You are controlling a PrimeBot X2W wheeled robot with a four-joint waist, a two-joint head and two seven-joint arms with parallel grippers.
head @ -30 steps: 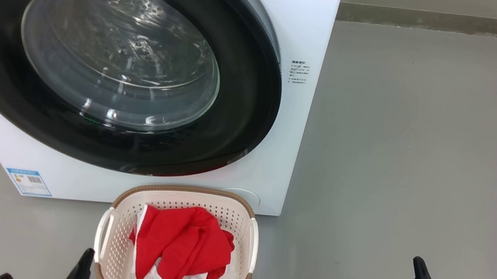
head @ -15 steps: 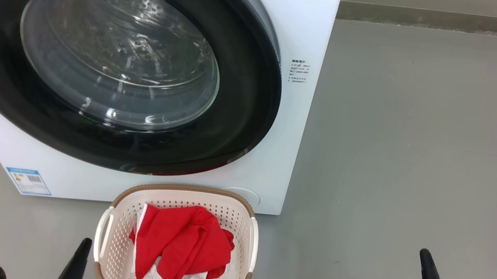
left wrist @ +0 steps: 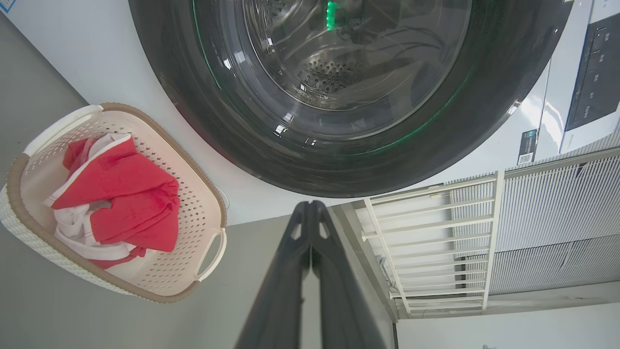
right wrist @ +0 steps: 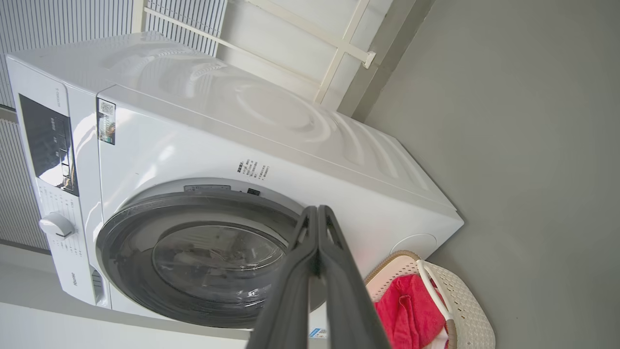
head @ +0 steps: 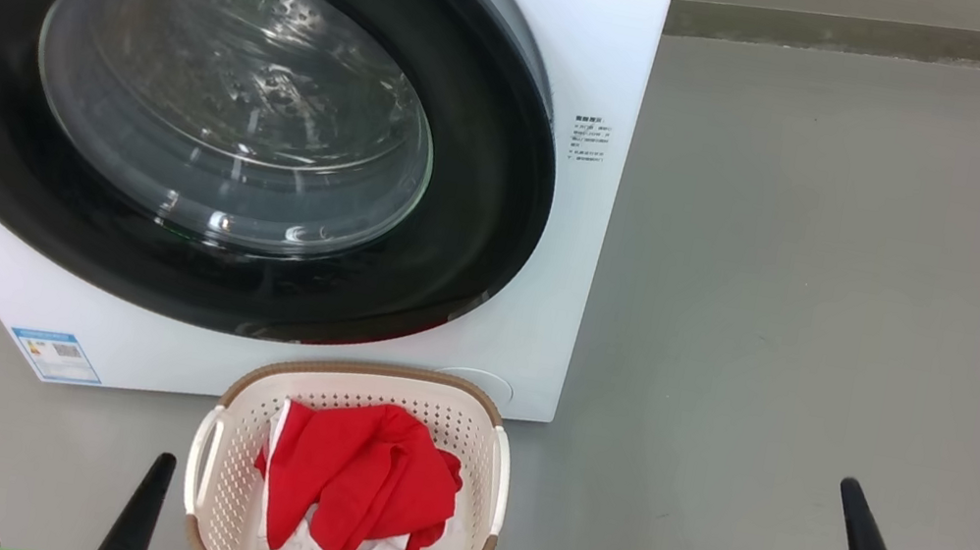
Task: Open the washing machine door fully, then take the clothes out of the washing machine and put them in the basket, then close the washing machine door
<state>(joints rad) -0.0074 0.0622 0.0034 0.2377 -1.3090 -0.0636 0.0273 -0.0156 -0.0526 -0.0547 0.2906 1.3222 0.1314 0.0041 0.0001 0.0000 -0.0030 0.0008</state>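
The washing machine point(head: 616, 27) stands at the upper left. Its door point(head: 480, 214), black-rimmed with a glass bowl, lies flat against the front. Just before the machine, the basket point(head: 364, 372) holds the red and white clothes point(head: 356, 482). My left gripper point(head: 163, 462) is shut and holds nothing, its tip low beside the basket's left handle. To the far right over bare floor, my right gripper point(head: 850, 490) is shut with nothing in it. The left wrist view has the shut fingers point(left wrist: 290, 271) pointing below the door point(left wrist: 484, 111), with basket point(left wrist: 160, 138) and clothes point(left wrist: 121, 194) to their left.
Grey floor point(head: 848, 275) spreads wide to the right of the machine, up to a wall skirting point(head: 888, 38). A white railing point(left wrist: 436, 242) and ribbed wall panels point(left wrist: 557, 203) stand behind the machine. The control panel point(right wrist: 46, 140) and a knob point(right wrist: 55, 225) sit on its front.
Both shut grippers have crept a little further up in the head view, the left drifting slightly left and the right slightly right. Door, basket and clothes have stayed put.
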